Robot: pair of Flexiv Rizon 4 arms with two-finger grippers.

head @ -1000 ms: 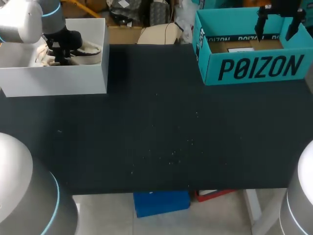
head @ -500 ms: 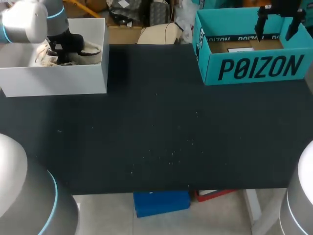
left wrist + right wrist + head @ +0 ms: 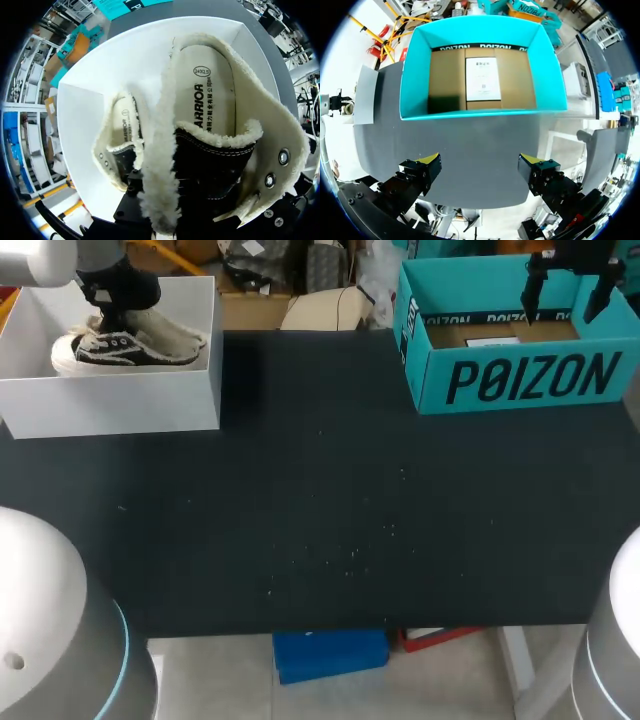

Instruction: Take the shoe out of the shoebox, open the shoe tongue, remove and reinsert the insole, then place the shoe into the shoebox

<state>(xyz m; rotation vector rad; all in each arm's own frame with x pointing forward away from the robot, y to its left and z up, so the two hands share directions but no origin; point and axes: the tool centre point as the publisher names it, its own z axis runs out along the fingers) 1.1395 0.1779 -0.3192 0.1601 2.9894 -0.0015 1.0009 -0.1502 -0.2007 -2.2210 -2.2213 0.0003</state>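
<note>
On the far left of the dark tabletop (image 3: 320,500): a white shoebox (image 3: 110,405) (image 3: 100,90) with two fleece-lined sneakers inside. On the far right: a teal shoebox (image 3: 530,380) (image 3: 550,70) with only a white paper sheet (image 3: 482,78) on its cardboard floor.

Left pincer (image 3: 112,318) down inside the white box, closed on the black sneaker (image 3: 125,348) (image 3: 215,165) at its collar, tips buried in the fleece. Holds that shoe upright, opening toward the wrist, toe toward the box's left end, above the second sneaker (image 3: 170,335) (image 3: 120,135), which lies deeper in the box beside it. Left arm (image 3: 60,255) in over the far left corner, wrist pointing down.

Right pincer (image 3: 565,310) (image 3: 480,160) spread wide and gripping nothing. Hangs above the teal box's near side — well apart from both shoes.
</note>
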